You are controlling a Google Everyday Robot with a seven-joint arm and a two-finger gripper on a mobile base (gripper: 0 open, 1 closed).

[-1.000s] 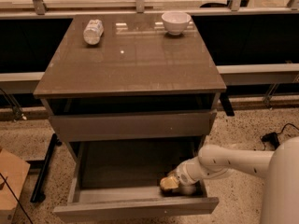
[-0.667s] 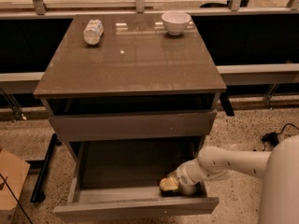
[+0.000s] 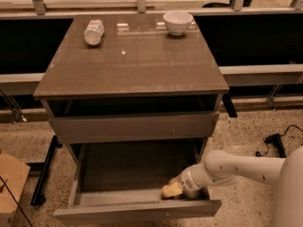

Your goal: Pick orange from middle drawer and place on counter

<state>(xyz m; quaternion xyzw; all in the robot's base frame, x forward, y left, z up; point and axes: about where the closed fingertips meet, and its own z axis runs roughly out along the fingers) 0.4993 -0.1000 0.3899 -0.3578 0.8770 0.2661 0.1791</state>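
The middle drawer (image 3: 137, 211) is pulled open below the counter (image 3: 132, 60), and its dark floor shows. My white arm reaches in from the right. The gripper (image 3: 172, 190) is low in the drawer's front right corner, close to the front wall. Its tip shows as a pale yellowish lump. I cannot make out the orange as a separate thing; it is hidden or merged with the gripper tip. The rest of the drawer floor looks bare.
A white bowl (image 3: 178, 22) stands at the counter's back right and a clear bottle (image 3: 93, 31) lies at its back left. A closed drawer front (image 3: 135, 126) sits above the open one. A cardboard box (image 3: 9, 183) is on the floor at left and a cable (image 3: 274, 140) at right.
The gripper has sunk slightly toward the drawer's front wall. Nothing else has moved.
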